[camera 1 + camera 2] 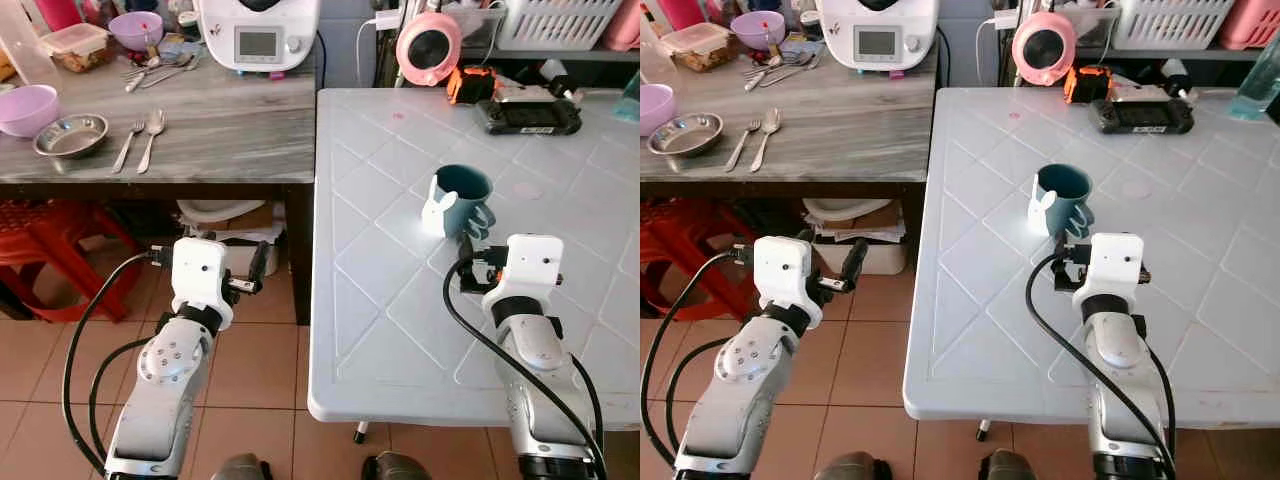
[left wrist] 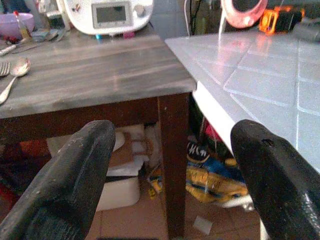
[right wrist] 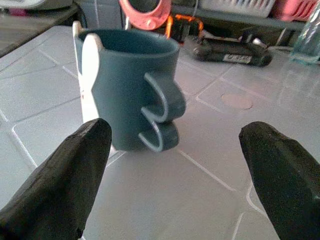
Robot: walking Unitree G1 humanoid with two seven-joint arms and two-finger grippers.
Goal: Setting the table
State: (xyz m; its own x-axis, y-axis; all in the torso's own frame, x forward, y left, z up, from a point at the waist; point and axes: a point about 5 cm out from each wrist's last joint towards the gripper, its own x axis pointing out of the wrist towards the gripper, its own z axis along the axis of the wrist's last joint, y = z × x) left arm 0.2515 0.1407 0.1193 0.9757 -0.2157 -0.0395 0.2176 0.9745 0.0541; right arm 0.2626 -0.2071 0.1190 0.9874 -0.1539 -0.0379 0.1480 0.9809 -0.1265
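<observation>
One teal mug (image 1: pixel 462 199) sits upright on the white desk (image 1: pixel 400 330), just at 12 o'clock of the right hand (image 3: pixel 172 165), fingers spread. Left hand (image 2: pixel 172 165) open too. One fork (image 1: pixel 128 146), one spoon (image 1: pixel 152 139) on the wooden desk (image 1: pixel 230 130).

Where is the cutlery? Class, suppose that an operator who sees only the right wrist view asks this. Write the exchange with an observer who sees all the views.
Observer: The fork and spoon lie side by side on the wooden table, to the robot's left of the white table.
Operator: My right tool is open before the mug. Is the left tool near the cutlery?
Observer: No. The left tool is open, lower than the wooden table's top and above the floor.
Operator: Any dishes there?
Observer: A steel bowl sits beside the fork, with a purple bowl next to it.
</observation>
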